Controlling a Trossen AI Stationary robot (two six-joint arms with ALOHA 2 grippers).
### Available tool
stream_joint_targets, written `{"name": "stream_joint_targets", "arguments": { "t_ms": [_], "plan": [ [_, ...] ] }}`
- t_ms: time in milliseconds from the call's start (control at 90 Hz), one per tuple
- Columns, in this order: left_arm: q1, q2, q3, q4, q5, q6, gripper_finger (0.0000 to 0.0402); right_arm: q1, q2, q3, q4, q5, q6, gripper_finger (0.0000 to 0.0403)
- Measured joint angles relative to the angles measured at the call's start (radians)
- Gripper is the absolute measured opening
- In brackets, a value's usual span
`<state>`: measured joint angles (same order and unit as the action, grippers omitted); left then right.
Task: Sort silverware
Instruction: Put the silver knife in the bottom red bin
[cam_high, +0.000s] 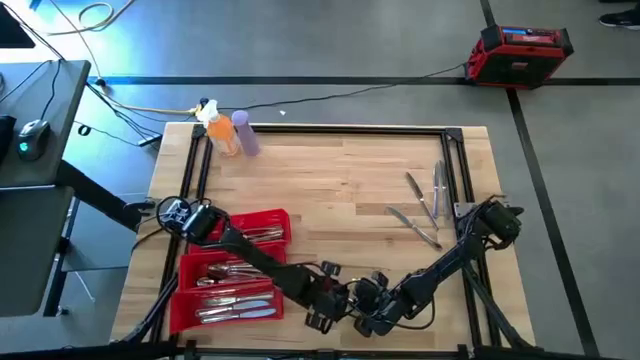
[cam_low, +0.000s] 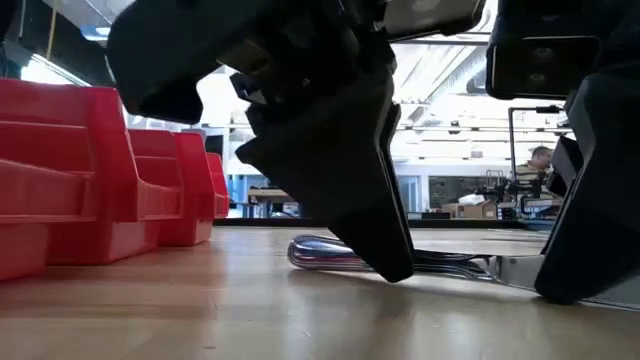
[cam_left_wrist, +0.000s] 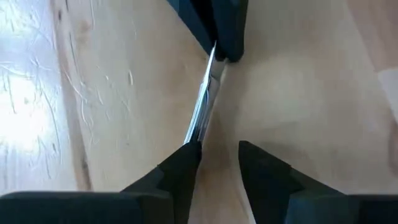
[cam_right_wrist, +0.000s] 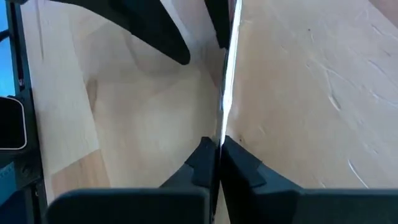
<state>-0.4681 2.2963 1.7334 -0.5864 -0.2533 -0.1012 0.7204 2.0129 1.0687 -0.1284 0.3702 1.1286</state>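
Observation:
One slim shiny piece of silverware (cam_left_wrist: 205, 102) lies level at the table top near the front edge, between my two grippers. My right gripper (cam_right_wrist: 219, 146) is shut on one end of it. My left gripper (cam_left_wrist: 217, 152) faces it from the other side, open, one fingertip (cam_left_wrist: 185, 155) right at the piece's other end (cam_low: 305, 250). A red tray (cam_high: 272, 218) at the front left holds more silverware (cam_high: 235, 308) in its compartments. A few loose pieces (cam_high: 425, 205) lie flat on the table at the right. My right gripper pinches the piece's end (cam_right_wrist: 221, 127) between its two fingers, which lie along the piece and come in from the table's right. The piece runs straight out ahead of the fingers, level at the table top (cam_low: 450, 264). My left gripper: I cannot tell whether its fingertip touches the piece.
An orange bottle (cam_high: 222, 135) and a purple bottle (cam_high: 247, 133) stand at the table's far left corner. A black frame rail (cam_high: 460, 170) runs along the table's right side beside the loose pieces. Bare wood lies across the table's middle (cam_high: 340, 190).

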Motion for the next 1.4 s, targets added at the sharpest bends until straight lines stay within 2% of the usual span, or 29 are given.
{"name": "stream_joint_targets", "arguments": {
  "t_ms": [122, 267, 378, 578, 689, 778, 889, 933, 1044, 1211, 1311, 1400],
  "plan": [
    [-0.011, -0.021, -0.003, -0.010, 0.017, -0.022, 0.0109, 0.000, 0.000, 0.000, 0.003, -0.001, -0.006, 0.0000],
    [-0.038, -0.040, -0.004, 0.014, -0.097, 0.011, 0.0109, 0.000, 0.000, 0.000, 0.005, -0.004, -0.012, 0.0000],
    [-0.027, -0.026, -0.003, 0.043, -0.112, 0.024, 0.0109, 0.000, 0.000, 0.000, 0.013, -0.004, -0.012, 0.0000],
    [0.012, 0.014, -0.002, 0.069, 0.044, 0.000, 0.0109, 0.000, 0.000, -0.001, 0.015, 0.000, -0.007, 0.0000],
    [0.020, 0.033, 0.002, 0.061, 0.072, -0.014, 0.0106, 0.000, 0.000, -0.001, 0.015, 0.008, -0.003, 0.0000],
    [0.021, 0.050, 0.003, 0.042, 0.086, -0.007, 0.0085, 0.000, 0.000, -0.001, 0.017, 0.013, -0.003, 0.0000],
    [0.022, 0.055, 0.005, 0.024, 0.096, -0.010, 0.0025, 0.001, 0.001, 0.000, 0.021, 0.020, -0.025, 0.0000],
    [0.022, 0.055, 0.004, 0.023, 0.093, -0.011, 0.0013, 0.001, 0.001, 0.000, 0.022, 0.023, -0.054, 0.0004],
    [0.022, 0.052, 0.002, 0.020, 0.087, -0.016, 0.0012, 0.002, -0.002, 0.015, 0.004, 0.021, -0.116, 0.0031],
    [0.022, 0.050, 0.002, 0.016, 0.065, -0.039, 0.0005, 0.010, -0.044, 0.089, -0.123, -0.030, -0.246, 0.0098],
    [0.018, 0.031, 0.001, 0.007, 0.055, -0.047, 0.0003, 0.033, -0.091, 0.171, -0.228, 0.046, -0.278, 0.0126],
    [0.006, 0.005, -0.003, -0.002, 0.026, -0.063, 0.0002, 0.076, -0.113, 0.254, -0.372, 0.181, -0.298, 0.0137]
  ]
}}
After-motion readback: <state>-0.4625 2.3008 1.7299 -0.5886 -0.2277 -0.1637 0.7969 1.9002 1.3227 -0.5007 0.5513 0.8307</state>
